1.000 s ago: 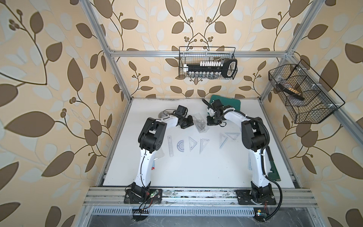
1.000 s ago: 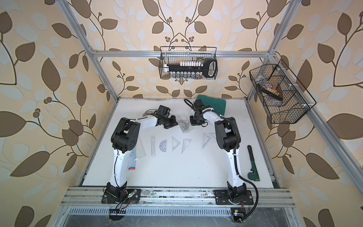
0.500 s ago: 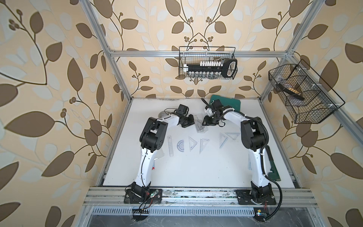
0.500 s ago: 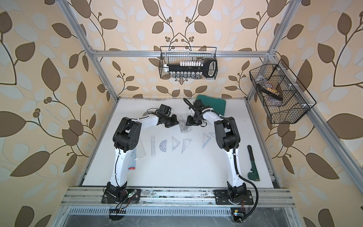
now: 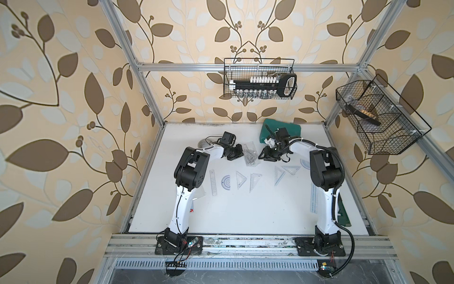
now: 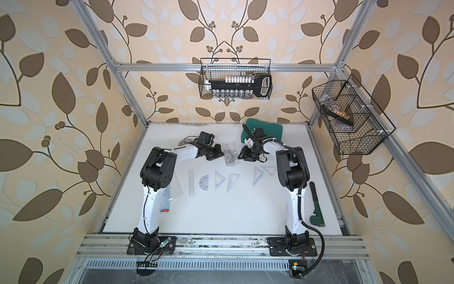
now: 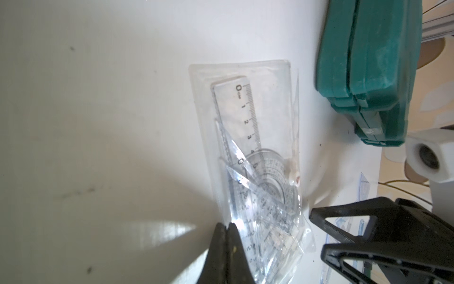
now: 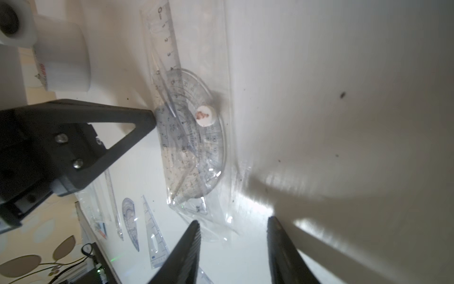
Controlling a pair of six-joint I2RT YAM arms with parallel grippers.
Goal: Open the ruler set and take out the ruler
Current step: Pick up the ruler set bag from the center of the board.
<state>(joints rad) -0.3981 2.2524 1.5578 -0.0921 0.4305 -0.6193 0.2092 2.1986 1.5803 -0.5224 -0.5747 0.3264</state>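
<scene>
The ruler set (image 5: pixel 250 155) (image 6: pixel 230 157) is a clear pouch lying at the back middle of the table, between both grippers. Inside it show a ruler (image 7: pixel 243 108) (image 8: pixel 168 39), a protractor (image 8: pixel 196 137) and set squares. A white snap button (image 8: pixel 205 115) sits on the pouch. My left gripper (image 7: pixel 56 225) (image 5: pixel 242 153) is shut, its tips pinching one long edge of the pouch. My right gripper (image 8: pixel 233 221) (image 5: pixel 263 156) stands open at the pouch's flap end, with only loose film near one finger (image 8: pixel 194 236) and nothing held.
Loose clear pieces lie in a row nearer the front: a ruler (image 5: pixel 213 182), a protractor (image 5: pixel 226 182) and set squares (image 5: pixel 255 182) (image 5: pixel 280 173). A green case (image 5: pixel 292 127) stands at the back right, a green wrench (image 6: pixel 315 209) by the right edge. Wire baskets (image 5: pixel 260 78) (image 5: pixel 378 118) hang above.
My right gripper has opened and shifted slightly away from the pouch. The left gripper stays shut at the pouch's edge and has barely moved.
</scene>
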